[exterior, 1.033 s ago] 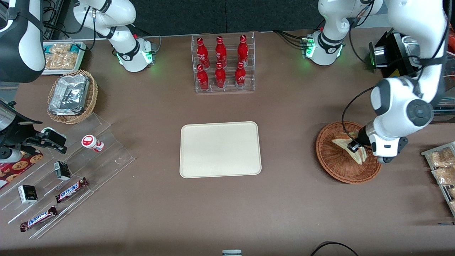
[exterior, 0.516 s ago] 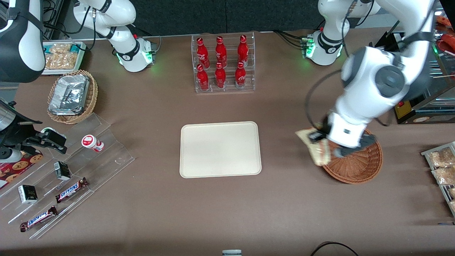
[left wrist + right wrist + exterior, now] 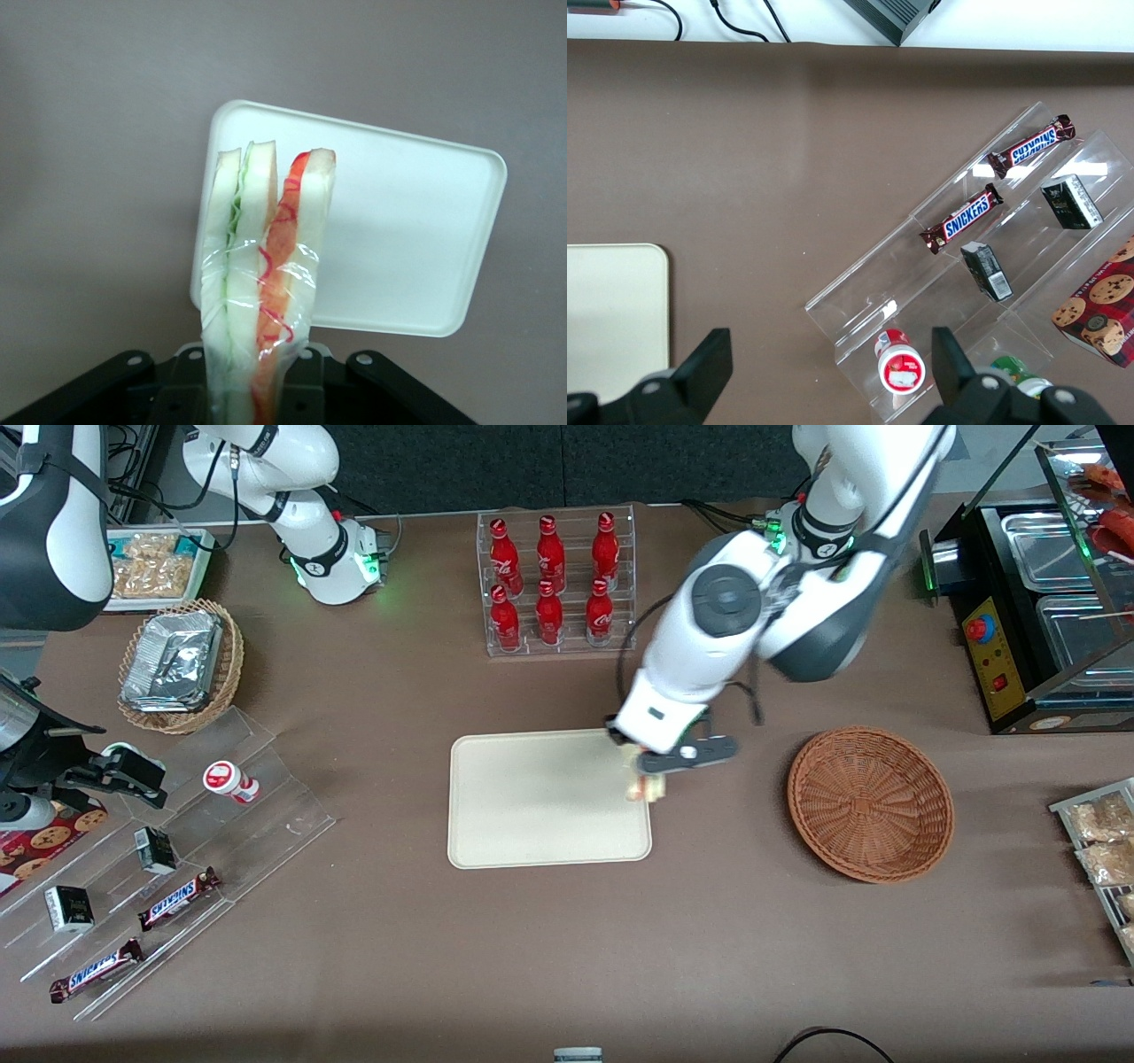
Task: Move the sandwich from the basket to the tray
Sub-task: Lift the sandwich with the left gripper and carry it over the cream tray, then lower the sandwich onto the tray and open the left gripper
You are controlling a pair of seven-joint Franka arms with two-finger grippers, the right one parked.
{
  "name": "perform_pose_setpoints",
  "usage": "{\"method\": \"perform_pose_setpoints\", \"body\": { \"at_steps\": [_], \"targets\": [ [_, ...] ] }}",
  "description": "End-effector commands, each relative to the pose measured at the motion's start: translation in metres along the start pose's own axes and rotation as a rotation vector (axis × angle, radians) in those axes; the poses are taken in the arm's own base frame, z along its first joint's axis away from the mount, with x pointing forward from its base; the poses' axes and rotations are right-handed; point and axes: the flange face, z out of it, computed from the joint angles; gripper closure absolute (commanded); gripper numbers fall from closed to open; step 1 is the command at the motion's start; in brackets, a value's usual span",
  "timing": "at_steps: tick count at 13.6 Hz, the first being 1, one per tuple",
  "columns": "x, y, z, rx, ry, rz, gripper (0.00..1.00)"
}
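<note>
- Front view: the left arm's pincer (image 3: 640, 772) hangs over the edge of the tray (image 3: 532, 815) that faces the basket (image 3: 870, 803), closed on the sandwich (image 3: 645, 786). The basket holds nothing and sits well apart, toward the working arm's end of the table (image 3: 567, 957). The sandwich shows right at the tray's rim, so a release here would, I judge, risk it landing half on the rim and tipping onto the table; a little more travel toward the tray's middle looks wise.
- Left wrist view: the sandwich (image 3: 261, 274) hangs lengthwise from the pincer (image 3: 248, 390), wrapped in clear film, with green and red-orange filling lines along its cut edge, and the tray (image 3: 399, 239) lies below it. Its layers splay apart at the free end. The film looks slippery, so it may slide out early, and a drop from this height could make it topple or bounce off the low rim.
- Right wrist view: only a corner of the tray (image 3: 616, 319) shows; the sandwich is out of sight.
</note>
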Motion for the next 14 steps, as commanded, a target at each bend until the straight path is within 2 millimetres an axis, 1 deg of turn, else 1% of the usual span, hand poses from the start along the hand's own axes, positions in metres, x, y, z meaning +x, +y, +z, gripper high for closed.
{"method": "perform_pose_setpoints", "body": {
  "at_steps": [1,3,5,6,8,9,10,12,13,14],
  "targets": [
    [0.008,0.042,0.031,-0.008,-0.007,-0.047,0.88],
    [-0.004,0.067,0.067,0.004,0.000,-0.050,0.88],
    [-0.008,0.079,0.104,0.012,0.058,-0.024,0.86],
    [-0.013,0.086,0.123,0.003,0.064,-0.002,0.86],
    [-0.031,0.099,0.157,0.025,0.091,0.069,0.86],
    [-0.031,0.100,0.169,0.039,0.116,0.099,0.86],
    [-0.032,0.099,0.187,0.057,0.122,0.119,0.86],
    [-0.035,0.102,0.210,0.069,0.135,0.164,0.86],
    [-0.037,0.101,0.227,0.073,0.129,0.179,0.86],
    [-0.037,0.102,0.239,0.063,0.123,0.178,0.82]
  ]
}}
